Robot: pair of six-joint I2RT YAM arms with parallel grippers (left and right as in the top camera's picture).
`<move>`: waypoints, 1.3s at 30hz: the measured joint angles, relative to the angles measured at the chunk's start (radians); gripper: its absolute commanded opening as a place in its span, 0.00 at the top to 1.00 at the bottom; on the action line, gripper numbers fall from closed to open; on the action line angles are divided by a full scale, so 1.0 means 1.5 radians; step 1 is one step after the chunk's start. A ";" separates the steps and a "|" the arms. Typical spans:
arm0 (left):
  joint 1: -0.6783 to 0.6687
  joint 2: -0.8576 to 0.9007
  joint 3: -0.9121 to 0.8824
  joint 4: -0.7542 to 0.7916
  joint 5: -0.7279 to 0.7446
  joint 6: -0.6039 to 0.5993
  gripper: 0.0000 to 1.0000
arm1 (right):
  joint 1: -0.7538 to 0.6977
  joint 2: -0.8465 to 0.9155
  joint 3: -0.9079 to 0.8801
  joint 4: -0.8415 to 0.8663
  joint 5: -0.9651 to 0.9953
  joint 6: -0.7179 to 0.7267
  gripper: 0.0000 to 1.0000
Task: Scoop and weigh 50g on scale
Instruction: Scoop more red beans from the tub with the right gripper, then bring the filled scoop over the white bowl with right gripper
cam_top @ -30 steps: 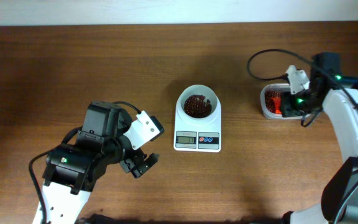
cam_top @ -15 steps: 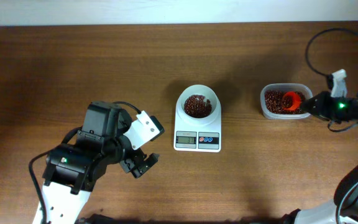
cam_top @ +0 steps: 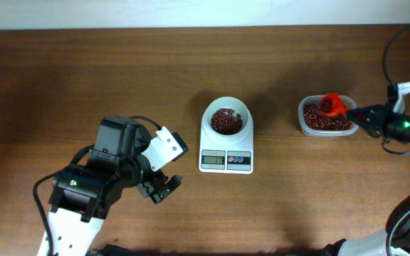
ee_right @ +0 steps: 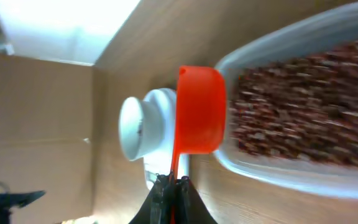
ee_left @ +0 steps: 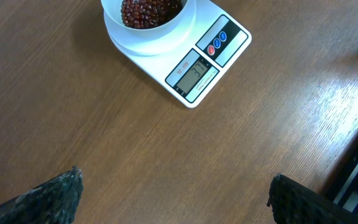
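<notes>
One scale [cam_top: 226,161], one tub [cam_top: 312,132], one scoop [cam_top: 331,105] in right tool [cam_top: 358,114]; left tool [cam_top: 161,188] wide.

The left arm [cam_top: 105,171] has boxy black housings, a white wrist block [cam_top: 168,146], rough dark fingers [ee_left: 42,199] and looping black cables [cam_top: 36,190] (a green light glows here and on the right arm [cam_top: 404,126])

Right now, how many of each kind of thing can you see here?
Scale: 1
Tub: 1
Scoop: 1
Bean heaps: 2, bowl heap, tub heap
Claws: 2, left claw, right claw
Total: 7
</notes>
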 measured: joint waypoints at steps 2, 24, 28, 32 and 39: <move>0.001 0.000 0.000 -0.001 0.000 0.000 0.01 | 0.061 0.000 0.000 0.012 -0.034 0.001 0.96; 0.001 0.000 0.000 -0.002 0.000 0.000 0.01 | 0.428 0.000 0.000 0.148 0.057 -0.076 0.96; 0.001 0.000 0.000 -0.002 0.000 0.000 0.01 | 0.430 0.000 0.000 0.174 0.099 -0.066 0.96; 0.001 0.000 0.000 -0.002 0.000 0.000 0.01 | 0.430 0.000 0.000 0.194 0.090 -0.075 0.96; 0.001 0.000 0.000 -0.002 0.000 0.000 0.01 | 0.430 0.000 0.000 0.193 0.092 -0.089 0.96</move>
